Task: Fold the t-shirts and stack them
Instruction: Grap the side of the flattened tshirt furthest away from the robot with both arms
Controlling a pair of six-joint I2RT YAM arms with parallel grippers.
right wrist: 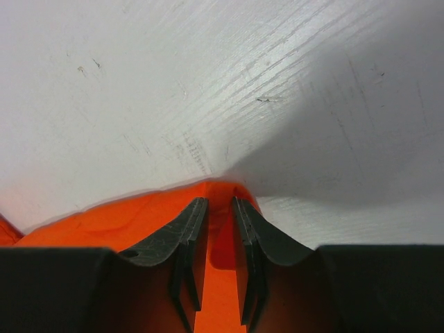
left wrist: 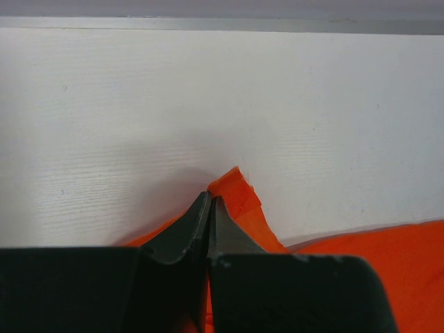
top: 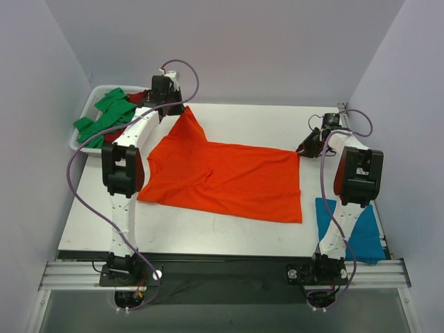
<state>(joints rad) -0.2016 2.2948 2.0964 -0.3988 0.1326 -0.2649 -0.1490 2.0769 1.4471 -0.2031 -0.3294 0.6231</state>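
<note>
The bright orange t-shirt [top: 222,180] lies spread across the middle of the table. Its far left corner is pulled up into a peak. My left gripper [top: 182,109] is shut on that corner; in the left wrist view the jaws [left wrist: 210,198] pinch the orange cloth [left wrist: 239,191]. My right gripper [top: 302,148] is at the shirt's far right corner. In the right wrist view [right wrist: 218,201] its jaws stand a little apart on either side of the orange cloth [right wrist: 125,222]. The teal blue t-shirt [top: 354,232] lies at the near right under the right arm. The green t-shirt [top: 109,114] and the dark red t-shirt [top: 137,96] lie in the tray.
The white plastic tray [top: 78,142] stands at the far left corner of the table, beside the left arm. Grey walls close in on the left, back and right. The table's near edge carries a metal rail [top: 222,272].
</note>
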